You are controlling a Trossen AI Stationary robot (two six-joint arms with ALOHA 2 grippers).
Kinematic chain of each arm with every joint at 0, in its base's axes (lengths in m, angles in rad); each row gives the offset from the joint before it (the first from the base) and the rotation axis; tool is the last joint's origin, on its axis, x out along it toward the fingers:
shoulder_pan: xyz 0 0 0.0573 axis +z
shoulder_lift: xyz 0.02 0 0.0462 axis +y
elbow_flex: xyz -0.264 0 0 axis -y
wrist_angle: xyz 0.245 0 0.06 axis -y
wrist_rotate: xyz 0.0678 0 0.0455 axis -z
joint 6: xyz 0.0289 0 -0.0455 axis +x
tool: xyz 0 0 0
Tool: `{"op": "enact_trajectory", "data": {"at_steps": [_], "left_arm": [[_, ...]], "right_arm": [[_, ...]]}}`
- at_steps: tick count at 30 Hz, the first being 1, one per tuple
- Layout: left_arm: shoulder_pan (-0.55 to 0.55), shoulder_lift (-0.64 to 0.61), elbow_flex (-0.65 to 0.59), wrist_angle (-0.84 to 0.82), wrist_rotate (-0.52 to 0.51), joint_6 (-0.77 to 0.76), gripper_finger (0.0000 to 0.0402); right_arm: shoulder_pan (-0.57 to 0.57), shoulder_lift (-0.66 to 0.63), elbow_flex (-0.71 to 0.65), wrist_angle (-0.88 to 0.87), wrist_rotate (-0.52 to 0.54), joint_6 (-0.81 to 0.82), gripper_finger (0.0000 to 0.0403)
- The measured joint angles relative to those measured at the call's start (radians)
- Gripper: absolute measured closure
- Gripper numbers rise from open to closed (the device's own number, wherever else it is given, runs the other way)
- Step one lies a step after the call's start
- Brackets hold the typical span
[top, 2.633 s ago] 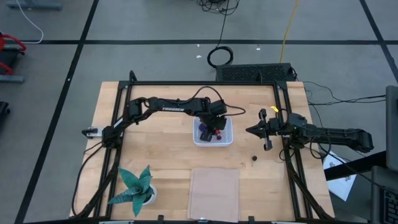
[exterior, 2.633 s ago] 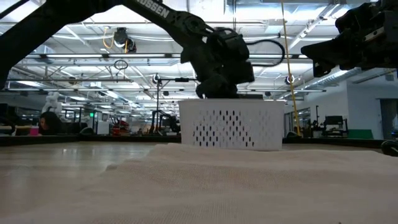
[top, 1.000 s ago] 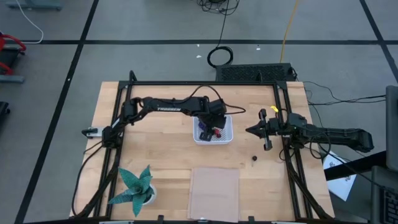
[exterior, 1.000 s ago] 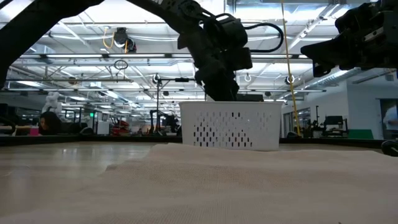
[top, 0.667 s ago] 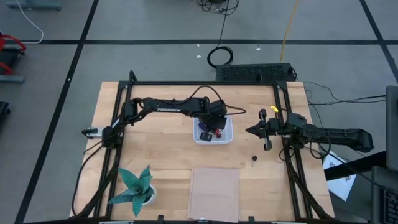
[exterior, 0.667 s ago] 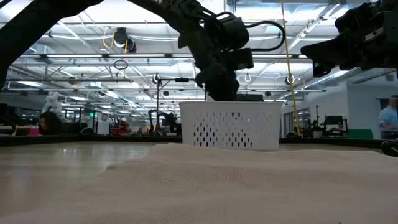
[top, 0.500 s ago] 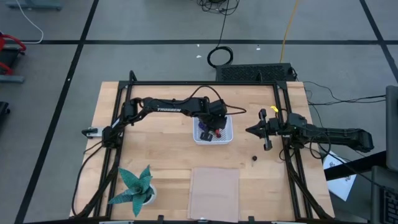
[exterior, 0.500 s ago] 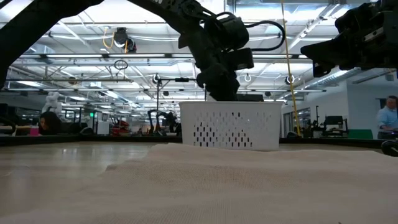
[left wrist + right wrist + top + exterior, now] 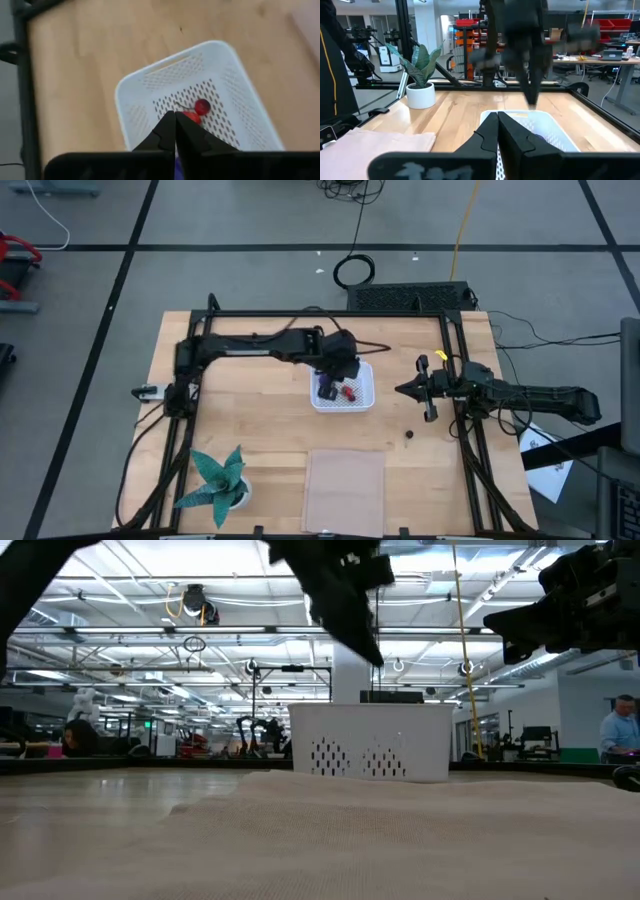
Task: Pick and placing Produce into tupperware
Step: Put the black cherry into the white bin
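Note:
The white tupperware (image 9: 360, 402) stands on the table's middle. In it lie a purple lump (image 9: 327, 390) and two red pieces (image 9: 348, 392) of produce; the left wrist view shows the red pieces (image 9: 201, 107) on the dotted bottom. One small dark ball (image 9: 410, 434) lies on the bare wood to the container's right. My left gripper (image 9: 344, 373) hangs shut above the container's far-left part, well clear of its rim (image 9: 370, 708) in the low view, with nothing between its fingers (image 9: 175, 122). My right gripper (image 9: 403, 390) waits shut at the table's right side.
A teal potted plant (image 9: 218, 480) stands at the near left corner. A flat pinkish rectangle (image 9: 344, 477) lies near the front edge. A black frame (image 9: 330, 314) runs around the table. Bare wood shows to the container's left.
My left gripper has risen out of the tupperware and drawn slightly toward the table's far-left. The purple lump and the red pieces stay in the container. My right arm has kept still.

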Motion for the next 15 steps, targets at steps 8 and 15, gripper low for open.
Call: {"op": "enact_trajectory", "data": {"at_steps": [8,15], "left_arm": [[-0.017,-0.235,0.000,-0.062,-0.074,-0.048,0.0398],[-0.023,-0.397,-0.023,-0.178,-0.197,-0.112,0.0398]], "right_arm": [[0.000,0.000,0.000,-0.006,0.000,0.000,0.0403],[0.000,0.000,0.000,-0.007,0.000,0.007,0.0403]]}}
